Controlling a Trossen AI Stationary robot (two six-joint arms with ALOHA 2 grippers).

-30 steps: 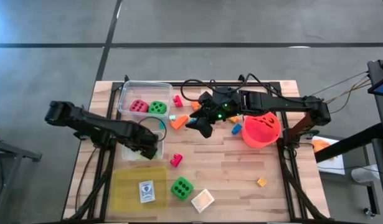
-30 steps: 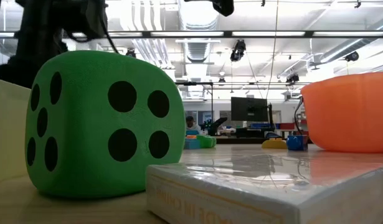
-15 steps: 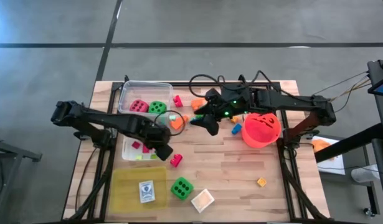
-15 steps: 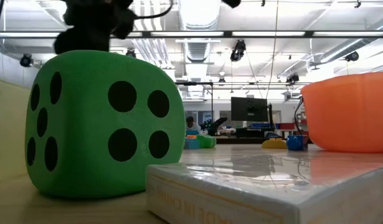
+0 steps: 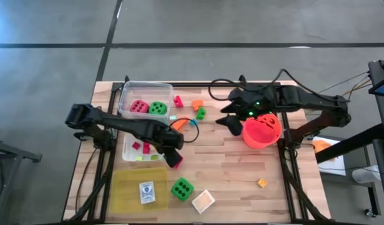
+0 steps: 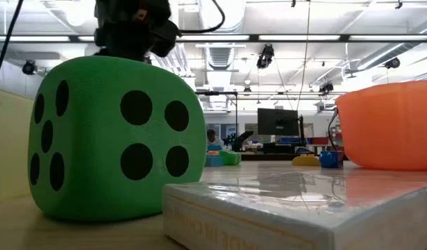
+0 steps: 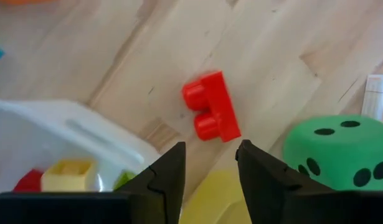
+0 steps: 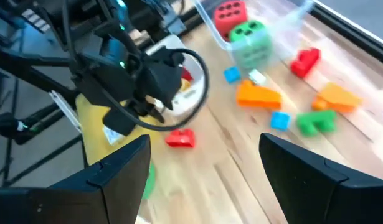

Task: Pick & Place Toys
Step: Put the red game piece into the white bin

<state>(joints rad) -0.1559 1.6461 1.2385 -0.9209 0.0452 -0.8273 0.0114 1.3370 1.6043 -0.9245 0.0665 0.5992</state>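
Left gripper [image 5: 173, 157] low over the table [image 5: 229, 169], just beside the clear tub [image 5: 134, 150]; my fingers [image 7: 169, 174] narrowly apart, holding nothing. Red block [image 7: 211, 115] lies on the wood just ahead of the tips, untouched. Green die [image 5: 182, 188] nearby, next to the yellow lid [image 5: 132, 187]. Right gripper [image 5: 231, 125] hovers beside the orange bucket [image 5: 261, 130], fingers [image 8: 119, 171] spread wide, empty.

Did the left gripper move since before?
Yes. The left gripper moved from the clear tub toward the red block.
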